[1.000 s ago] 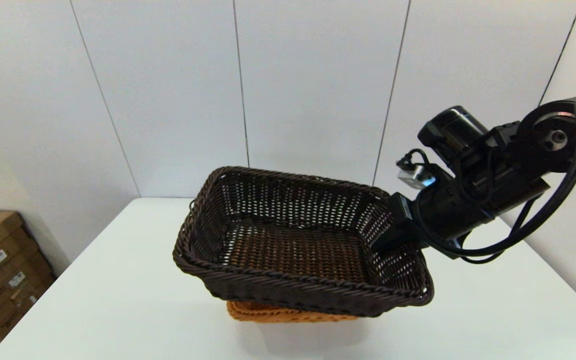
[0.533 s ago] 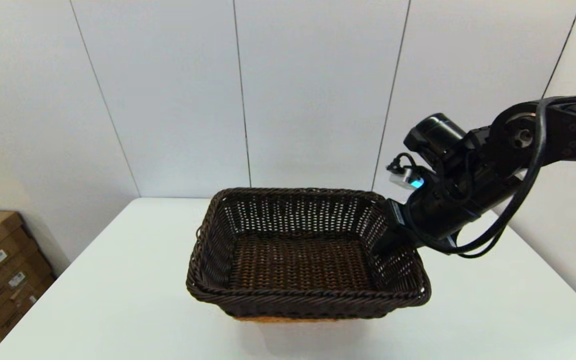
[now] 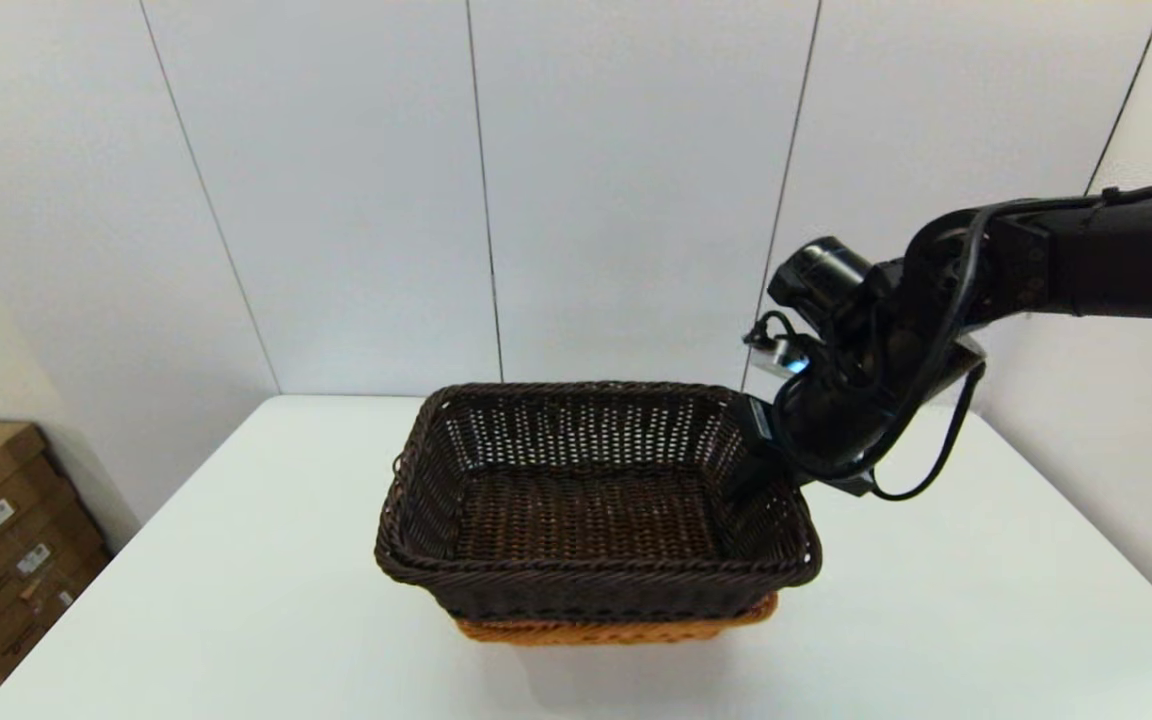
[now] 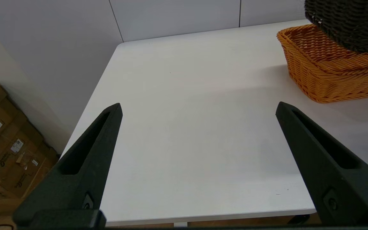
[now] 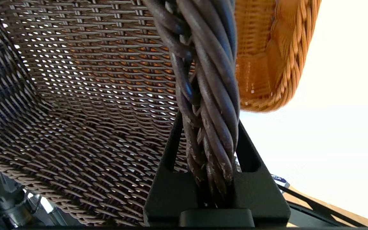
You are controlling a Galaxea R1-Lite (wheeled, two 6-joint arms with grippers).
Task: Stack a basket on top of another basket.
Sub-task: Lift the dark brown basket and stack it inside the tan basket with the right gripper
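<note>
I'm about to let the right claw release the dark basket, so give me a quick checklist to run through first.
1. Right claw shut on the dark basket's braided rim: ok.
2. Dark basket over the orange basket: ok, though orange rim shows at the front and right.
3. Dark basket fully seated in the orange one: cannot tell.
4. Dark basket level: ok, roughly, in the head view.
5. Left claw open, over bare table, apart from the baskets: ok.
</note>
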